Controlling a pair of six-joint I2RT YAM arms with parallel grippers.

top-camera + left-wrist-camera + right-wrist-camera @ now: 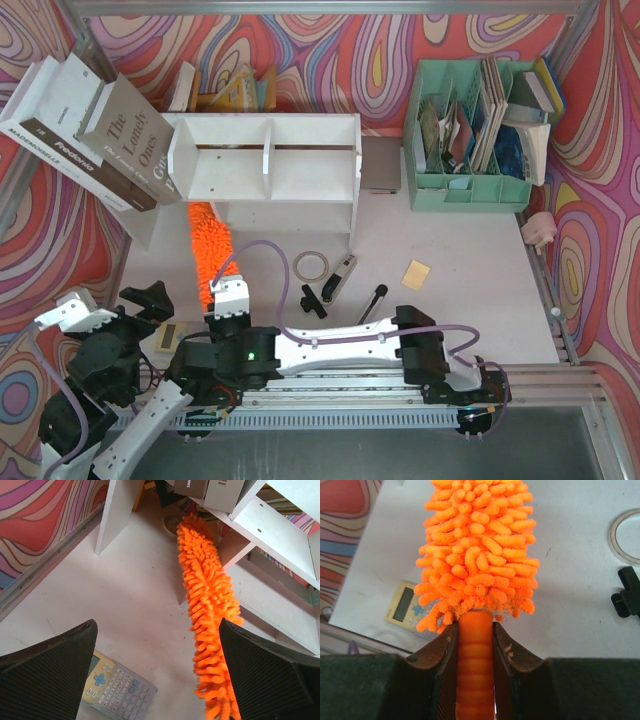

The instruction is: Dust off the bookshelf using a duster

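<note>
**Left gripper** (157,630): open, jaws spread wide, nothing between them. It hangs well above the table (130,595). A calculator (117,687) lies below and toward its left finger. The duster passes ahead of it on its right-finger side, apart from both fingers.

**Duster** (208,245): a bright orange chenille head on a thin ribbed orange handle (475,670).
- Position: it reaches straight out ahead of the right gripper, low over the table.
- Long axis: it runs from the fingers forward, leaning slightly to that gripper's left. The handle end sits in the jaws and the fluffy tip points away at the bookshelf.
- Handling, as judged: light. The pile is soft and will squash against a surface rather than push back. The handle is probably stiff enough to steer with, though a head this long may sag or swing.
- Best hold: on the ribbed handle just behind the head, where the ribs resist slipping.

**Right gripper** (475,625): closed on the handle, with the head starting right at its fingertips.

**Bookshelf** (265,160): white, two tiers with a divider, beyond the duster's tip. The tip is near its lower left corner, but contact cannot be told.
</note>
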